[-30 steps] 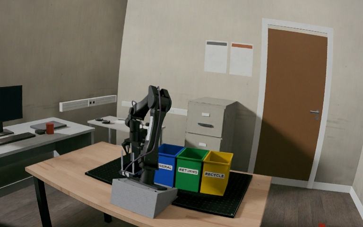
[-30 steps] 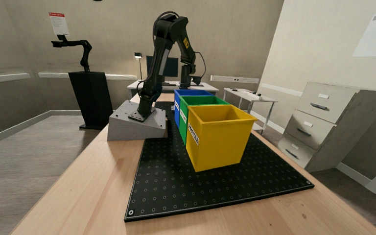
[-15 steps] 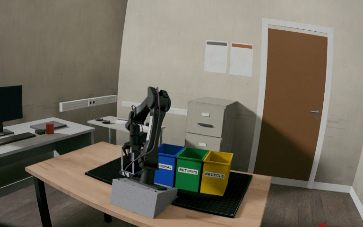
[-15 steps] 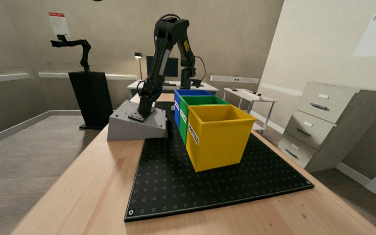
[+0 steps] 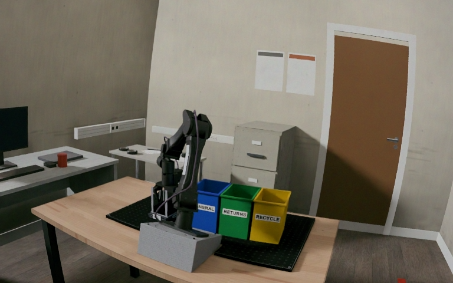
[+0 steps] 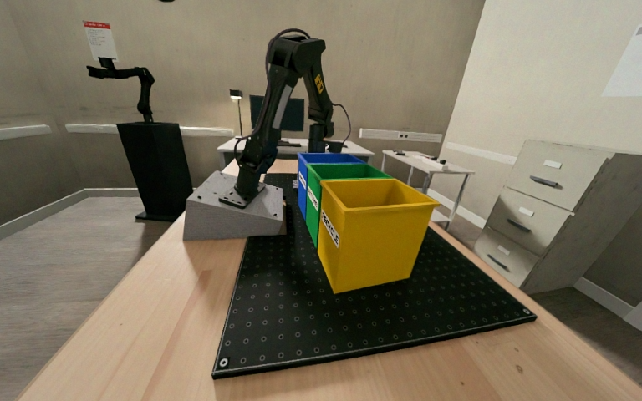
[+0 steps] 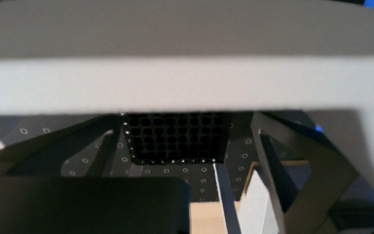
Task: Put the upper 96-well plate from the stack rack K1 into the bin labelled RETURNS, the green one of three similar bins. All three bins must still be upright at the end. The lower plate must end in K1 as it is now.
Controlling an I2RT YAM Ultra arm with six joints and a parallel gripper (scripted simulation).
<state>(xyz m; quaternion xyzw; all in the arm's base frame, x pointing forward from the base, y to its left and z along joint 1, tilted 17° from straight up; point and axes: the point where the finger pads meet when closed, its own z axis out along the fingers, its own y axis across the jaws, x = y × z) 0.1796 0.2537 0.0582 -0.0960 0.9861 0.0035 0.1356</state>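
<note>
The stack rack K1 [image 5: 153, 199] stands on the black mat behind the arm, left of the blue bin. Its thin posts show beside the arm. My gripper [image 5: 163, 201] [image 7: 186, 117] is open and reaches down into the rack. In the wrist view a blurred pale bar of the rack [image 7: 185, 83] fills the upper half. Below it a 96-well plate [image 7: 175, 138] with dark wells lies between my two dark fingers. I cannot tell the upper plate from the lower one here. The green RETURNS bin [image 5: 235, 221] [image 6: 351, 170] stands upright, the middle one of three.
The blue GENERAL bin [image 5: 205, 224] [image 6: 326, 157] and the yellow RECYCLE bin [image 5: 267, 232] [image 6: 374, 241] flank the green one, all touching in a row on the black perforated mat [image 5: 284, 248] [image 6: 331, 321]. The arm's grey wedge base [image 5: 173, 245] [image 6: 212, 217] sits at the table's front.
</note>
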